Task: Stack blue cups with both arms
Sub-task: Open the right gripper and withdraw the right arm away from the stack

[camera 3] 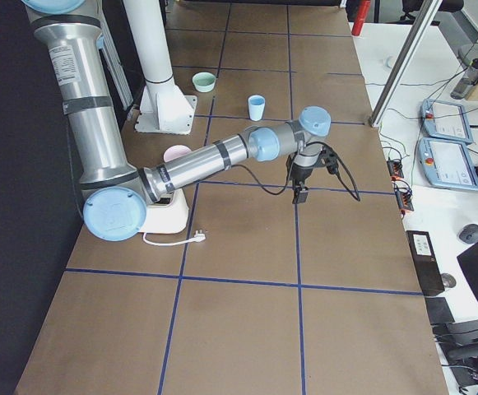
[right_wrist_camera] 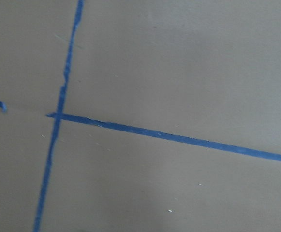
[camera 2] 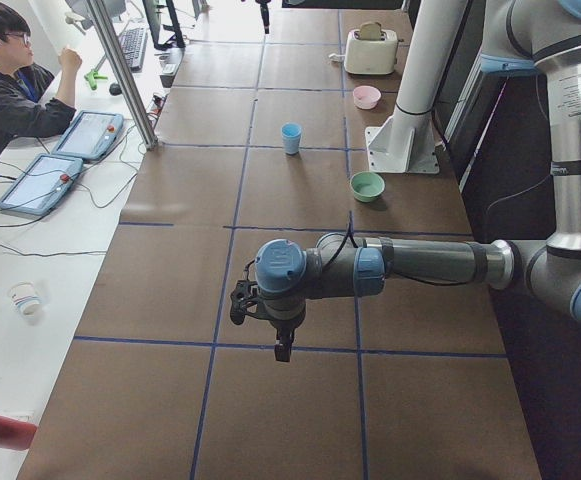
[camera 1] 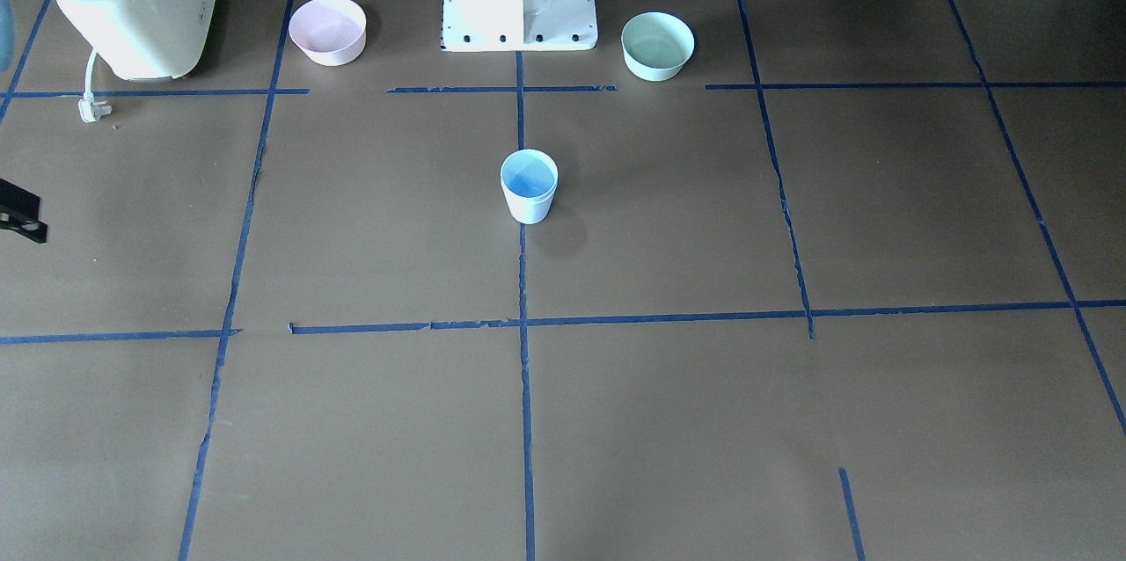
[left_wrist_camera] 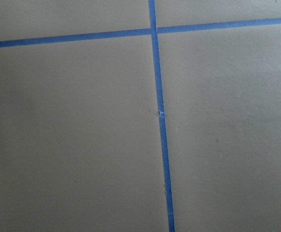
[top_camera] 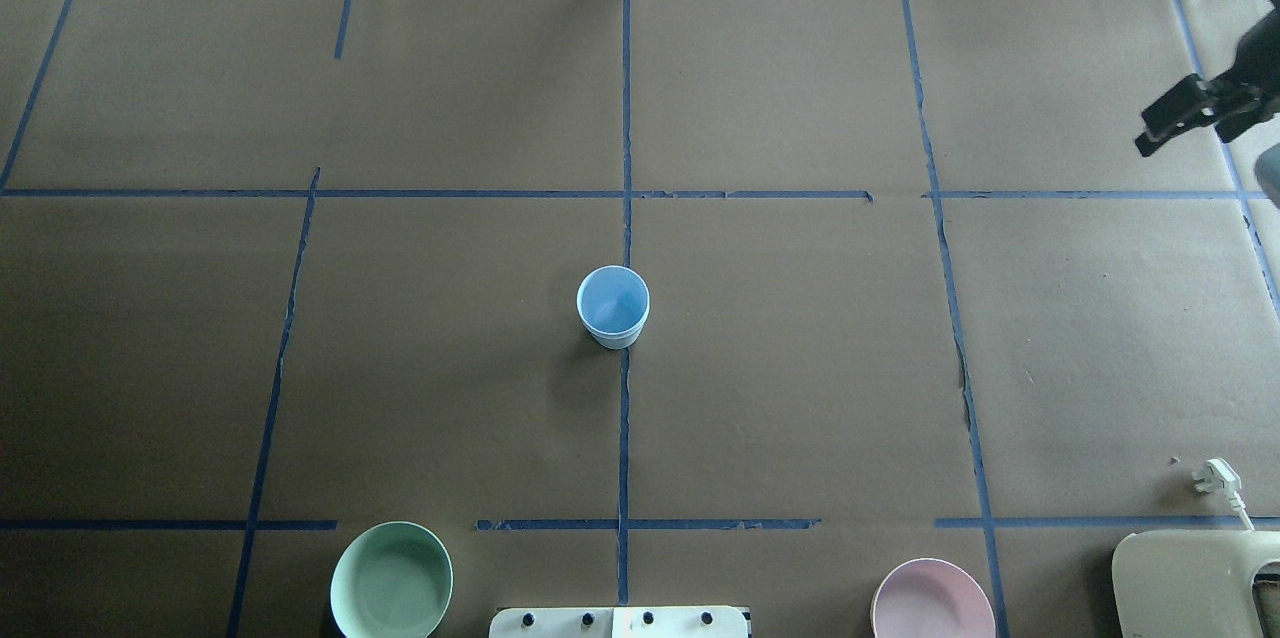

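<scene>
Across the whole scene you have the table [camera 1: 704, 420], covered in brown paper and marked off by blue tape lines. Your left arm [camera 2: 420, 265] reaches out low over the table's left end, seen only from the side camera there, so you cannot tell how far the left gripper [camera 2: 282, 348] is open, though it is empty. Your right arm [camera 3: 206, 160] stretches over the opposite end; the right gripper [camera 3: 299, 196] points down above the paper, and the overhead and front cameras catch it cut off at their edges, its fingers apart but too dark and partial to judge how wide the gap between them is. Both wrist cameras show only paper and tape crossings. Between the arms stands the white pedestal base [camera 1: 519, 7], cropped at the top in the front view. Off to the robot's right sits a cream toaster [camera 1: 141, 16], also cropped. A pink bowl [camera 1: 327, 31] and a mint-green bowl [camera 1: 657, 46] flank the base. Your blue cup [top_camera: 613, 306] stands upright on the central tape line, well apart from both grippers; whether a second cup is nested inside cannot be made out. A white plug [camera 1: 92, 110] lies near the toaster.
</scene>
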Robot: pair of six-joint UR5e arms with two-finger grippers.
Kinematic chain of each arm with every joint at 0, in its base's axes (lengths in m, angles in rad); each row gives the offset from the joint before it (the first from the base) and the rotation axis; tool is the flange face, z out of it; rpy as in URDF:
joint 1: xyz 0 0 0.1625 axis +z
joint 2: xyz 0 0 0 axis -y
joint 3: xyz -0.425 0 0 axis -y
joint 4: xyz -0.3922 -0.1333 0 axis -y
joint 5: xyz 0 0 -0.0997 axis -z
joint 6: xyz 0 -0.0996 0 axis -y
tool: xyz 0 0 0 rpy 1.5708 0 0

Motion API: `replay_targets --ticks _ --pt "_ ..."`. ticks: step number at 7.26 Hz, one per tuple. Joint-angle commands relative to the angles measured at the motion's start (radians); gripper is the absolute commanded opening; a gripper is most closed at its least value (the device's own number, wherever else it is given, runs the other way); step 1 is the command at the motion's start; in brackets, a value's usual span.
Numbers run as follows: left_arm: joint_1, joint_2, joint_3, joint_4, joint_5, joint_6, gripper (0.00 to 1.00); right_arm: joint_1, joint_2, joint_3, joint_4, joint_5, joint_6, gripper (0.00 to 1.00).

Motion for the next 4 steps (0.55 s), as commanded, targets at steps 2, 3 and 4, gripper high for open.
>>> replay_targets --ticks 2,3,4 --pt "-0.001 0.001 -0.010 -0.001 0.002 0.000 1.00 0.207 -0.239 0.006 0.008 0.035 -0.342 1.00" --pt "-0.001 0.004 -0.015 -0.001 0.002 0.000 1.00 0.259 -0.295 0.006 0.008 0.033 -0.385 1.00" --pt "-0.001 0.004 -0.015 -0.001 0.002 0.002 1.00 0.284 -0.328 0.003 0.008 0.029 -0.383 1.00"
